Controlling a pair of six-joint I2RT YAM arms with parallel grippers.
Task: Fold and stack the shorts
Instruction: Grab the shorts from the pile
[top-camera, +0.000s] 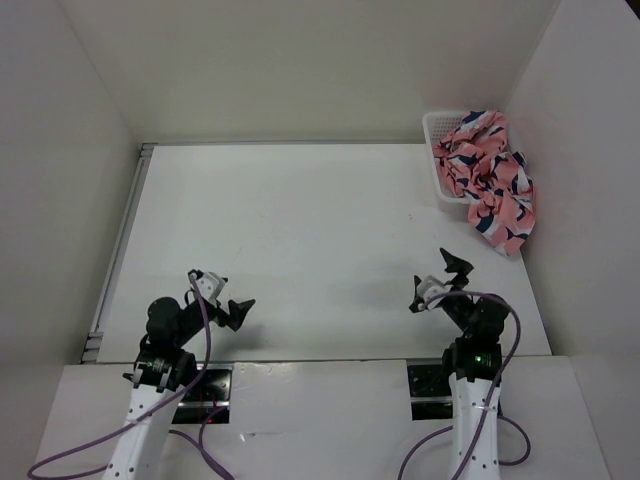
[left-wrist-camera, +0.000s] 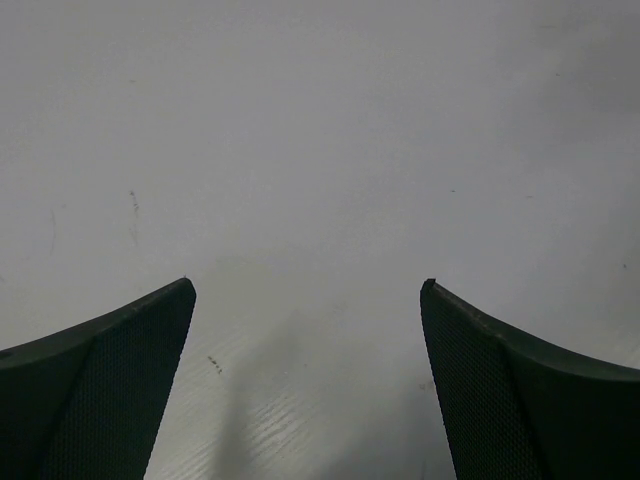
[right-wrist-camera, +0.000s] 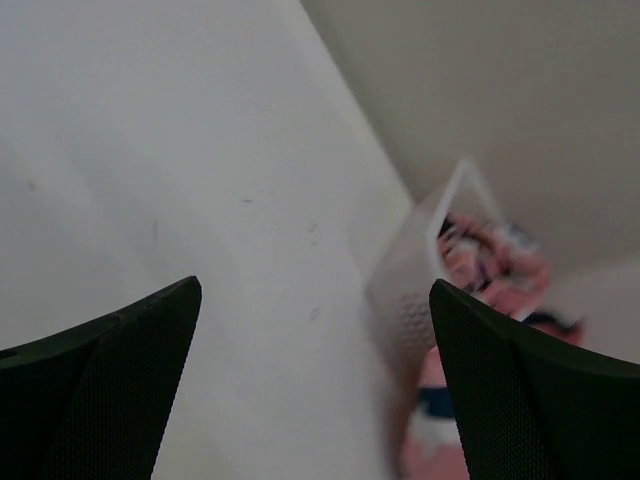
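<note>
Left gripper (top-camera: 222, 296) and right gripper (top-camera: 436, 281) gape empty, so the right should reach the shorts (top-camera: 488, 178) heaped over the basket (top-camera: 434, 128), far right, and pinch one layer only.

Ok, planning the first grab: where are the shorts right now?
Top view, far right corner: the shorts are heaped in the basket, spilling over its rim toward the right wall.

shorts (top-camera: 492, 178): salmon-pink, navy-and-white print | basket (top-camera: 438, 150): white mesh | table (top-camera: 300, 240): white
</note>
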